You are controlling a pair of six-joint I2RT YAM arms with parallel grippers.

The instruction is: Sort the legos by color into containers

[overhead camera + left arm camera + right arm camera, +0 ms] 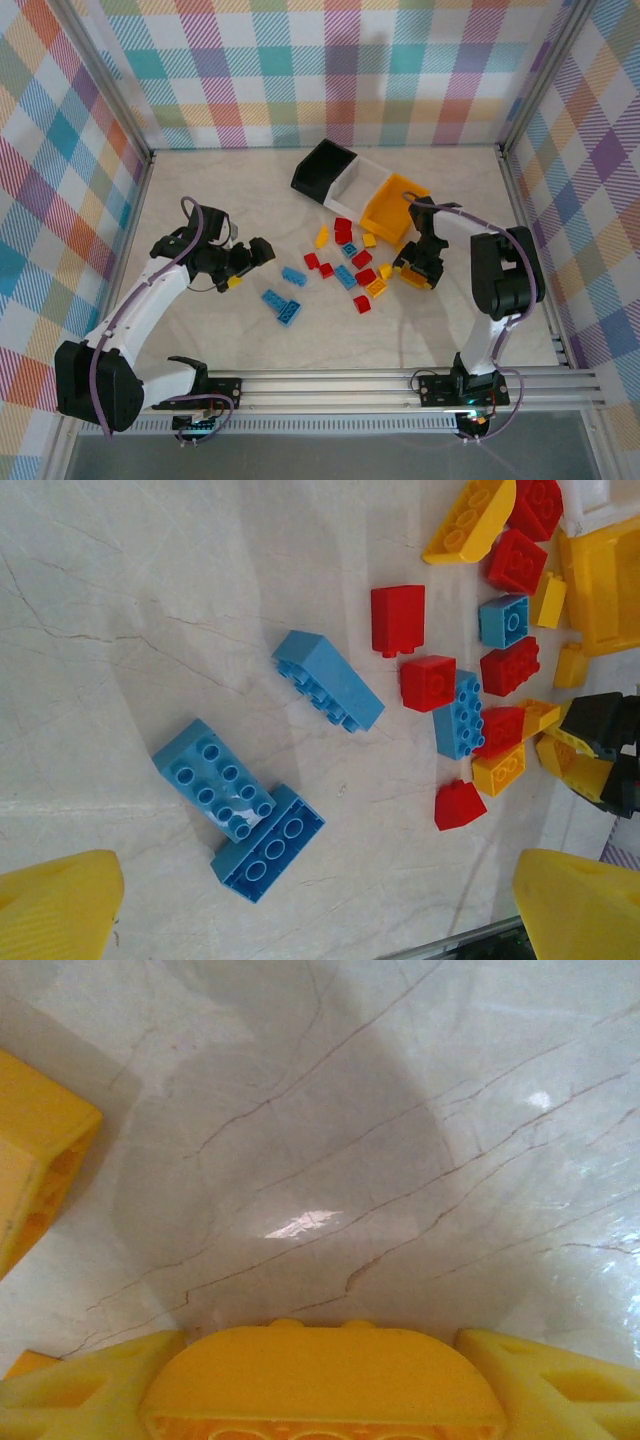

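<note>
Left gripper [262, 250]: jaws wide apart, empty, near blue legos [282, 303].
Right gripper [415, 272]: closed on yellow rounded brick [320, 1375], beside yellow-orange bin [392, 207].
Legos [345, 265]: scattered on table [200, 330], between the arms.

Pastel plaid walls [330, 70] in teal, pink, orange and lilac close in the back and both sides, with bare metal posts [123, 105] at the corners. The tabletop [230, 190] is cream and marble-look, threaded with thin brown veins. Silver rails [340, 385] run along its near edge. Soft light leaves a pale glare [300, 1223] on the surface.
</note>
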